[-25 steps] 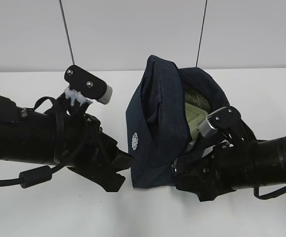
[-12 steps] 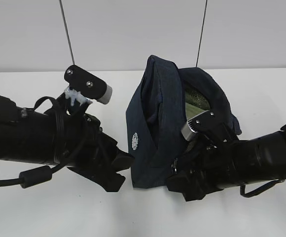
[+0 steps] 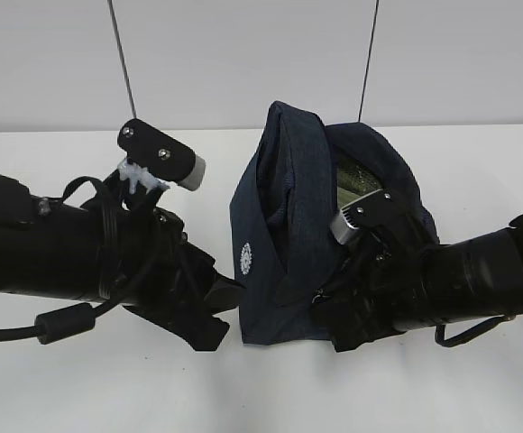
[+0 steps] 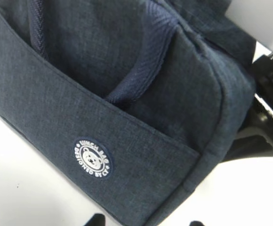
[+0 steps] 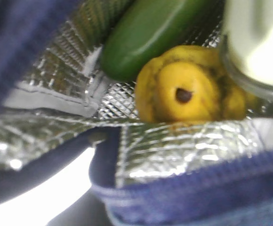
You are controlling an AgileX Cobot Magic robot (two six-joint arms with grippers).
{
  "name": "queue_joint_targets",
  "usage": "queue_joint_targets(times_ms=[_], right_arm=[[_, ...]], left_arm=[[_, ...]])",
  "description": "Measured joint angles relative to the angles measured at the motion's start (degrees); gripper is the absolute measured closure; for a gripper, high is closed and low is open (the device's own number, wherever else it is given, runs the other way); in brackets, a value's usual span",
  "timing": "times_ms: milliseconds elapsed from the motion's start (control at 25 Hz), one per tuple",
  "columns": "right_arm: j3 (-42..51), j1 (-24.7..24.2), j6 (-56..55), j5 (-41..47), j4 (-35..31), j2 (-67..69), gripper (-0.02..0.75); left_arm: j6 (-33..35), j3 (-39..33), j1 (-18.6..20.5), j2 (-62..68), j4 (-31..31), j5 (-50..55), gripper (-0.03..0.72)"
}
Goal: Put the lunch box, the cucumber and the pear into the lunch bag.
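Right gripper [image 3: 326, 311] has advanced against the navy fabric lunch bag [image 3: 275, 239]; jaw state unclear; lumpy yellow pear [image 5: 188, 92], dark-green cucumber [image 5: 148, 33], sage-lidded lunch box [image 5: 256, 40] inside; loading looks complete.

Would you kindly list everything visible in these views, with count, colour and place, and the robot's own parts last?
lunch bag: one, dark navy with silvery lining, standing open mid-table between the arms
round logo patch: one, white, on the bag's front pocket
cucumber: one, dark green, inside the bag, beside the pear
pear: one, yellow, inside the bag against the lining
lunch box: one, clear with pale green lid, inside the bag, right of the pear
table: one, white, under everything
cables: two, thin and dark, hanging against the back wall
left gripper: one, black, at the bag's left lower edge
right gripper: one, black, at the bag's right side; jaws hidden
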State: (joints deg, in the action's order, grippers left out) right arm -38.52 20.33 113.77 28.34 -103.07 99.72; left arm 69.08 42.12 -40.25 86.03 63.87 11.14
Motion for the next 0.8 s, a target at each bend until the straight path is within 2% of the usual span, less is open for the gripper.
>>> queue_joint_targets(times_ms=[80, 320, 680, 800], right_arm=[[0.0, 0.1, -0.1, 0.0, 0.0, 0.0, 0.732], [0.0, 0.1, -1.4, 3.2, 0.4, 0.0, 0.732], [0.0, 0.1, -14.5, 6.1, 15.9, -5.3, 0.732], [0.0, 0.1, -17.1, 7.5, 18.0, -8.2, 0.732]], left_arm=[[0.0, 0.0, 0.0, 0.0, 0.0, 0.0, 0.356], [0.0, 0.0, 0.0, 0.0, 0.0, 0.0, 0.358], [0.0, 0.0, 0.0, 0.0, 0.0, 0.0, 0.358], [0.0, 0.0, 0.0, 0.0, 0.0, 0.0, 0.360]])
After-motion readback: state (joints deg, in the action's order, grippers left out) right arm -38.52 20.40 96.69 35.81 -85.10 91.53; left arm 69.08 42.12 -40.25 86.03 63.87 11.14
